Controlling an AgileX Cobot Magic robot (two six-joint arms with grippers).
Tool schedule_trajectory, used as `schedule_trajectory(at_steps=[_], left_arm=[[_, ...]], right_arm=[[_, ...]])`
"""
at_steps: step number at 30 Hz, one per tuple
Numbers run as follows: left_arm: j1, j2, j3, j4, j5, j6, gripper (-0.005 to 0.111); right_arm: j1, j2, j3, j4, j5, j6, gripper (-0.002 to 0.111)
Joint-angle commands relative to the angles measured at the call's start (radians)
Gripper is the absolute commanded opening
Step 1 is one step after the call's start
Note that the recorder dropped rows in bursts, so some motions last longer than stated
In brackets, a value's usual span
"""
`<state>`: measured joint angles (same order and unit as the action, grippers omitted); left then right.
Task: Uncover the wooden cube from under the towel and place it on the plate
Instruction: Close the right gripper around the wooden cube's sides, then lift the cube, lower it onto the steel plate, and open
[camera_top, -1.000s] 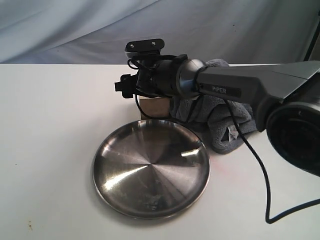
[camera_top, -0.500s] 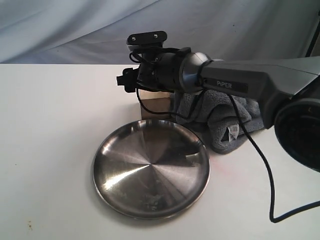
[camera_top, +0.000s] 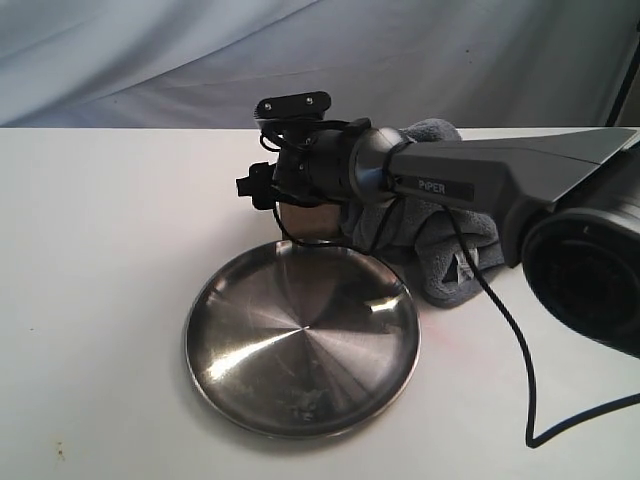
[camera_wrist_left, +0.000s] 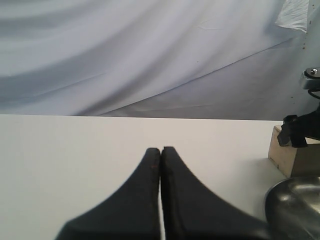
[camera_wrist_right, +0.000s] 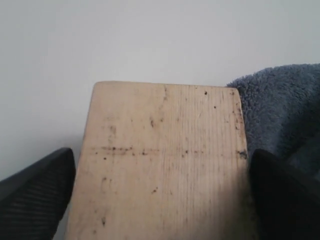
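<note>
Lowered since earlier, right pincer has wooden cube between its fingers.

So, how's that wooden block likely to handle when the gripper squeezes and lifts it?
Probably stiff: the block shows wood grain and straight edges, so the right gripper straddling it shouldn't dent it. Its flat faces make rolling unlikely. The matte, unpolished surface suggests it won't slip much between the fingers.
</note>
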<state>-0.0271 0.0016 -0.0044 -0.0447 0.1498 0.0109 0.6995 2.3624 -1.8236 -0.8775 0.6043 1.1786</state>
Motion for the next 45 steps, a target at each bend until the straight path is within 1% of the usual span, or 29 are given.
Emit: schedule_trajectory(at_steps=[1, 7, 9, 20, 26, 29, 31, 35, 37, 40, 45], left_arm=[[-0.001, -0.002, 0.004, 0.001, -0.004, -0.001, 0.001], [-0.001, -0.002, 0.004, 0.001, -0.004, -0.001, 0.001], [-0.001, -0.002, 0.004, 0.001, -0.004, -0.001, 0.001], [-0.001, -0.002, 0.004, 0.001, -0.004, -0.001, 0.001], [-0.001, -0.002, 0.004, 0.001, -0.004, -0.001, 0.001], [-0.001, -0.002, 0.004, 0.001, -0.004, -0.001, 0.001], [-0.001, -0.002, 0.004, 0.001, -0.004, -0.001, 0.001], [-0.001, -0.002, 0.004, 0.001, -0.004, 0.002, 0.001], [-0.001, -0.002, 0.004, 0.001, -0.004, 0.002, 0.001], [-0.001, -0.002, 0.004, 0.001, -0.004, 0.002, 0.001], [-0.001, -0.002, 0.004, 0.001, -0.004, -0.002, 0.001]], right_arm=[[0.002, 0.004, 0.0, 0.0, 0.035, -0.023, 0.079], [0.002, 0.004, 0.0, 0.01, 0.041, -0.029, 0.058], [0.006, -0.004, 0.0, 0.027, 0.045, -0.031, 0.055], [0.023, -0.101, 0.0, 0.018, 0.052, -0.065, 0.055], [0.026, -0.159, 0.0, 0.077, 0.054, -0.164, 0.055], [0.037, -0.189, 0.0, 0.156, 0.071, -0.278, 0.055], [0.051, -0.202, 0.0, 0.234, 0.119, -0.372, 0.055], [0.089, -0.206, 0.0, 0.429, 0.222, -0.632, 0.055], [0.106, -0.206, 0.0, 0.496, 0.259, -0.727, 0.055], [0.132, -0.206, 0.003, 0.542, 0.288, -0.798, 0.055], [0.171, -0.206, 0.049, 0.549, 0.317, -0.837, 0.055]])
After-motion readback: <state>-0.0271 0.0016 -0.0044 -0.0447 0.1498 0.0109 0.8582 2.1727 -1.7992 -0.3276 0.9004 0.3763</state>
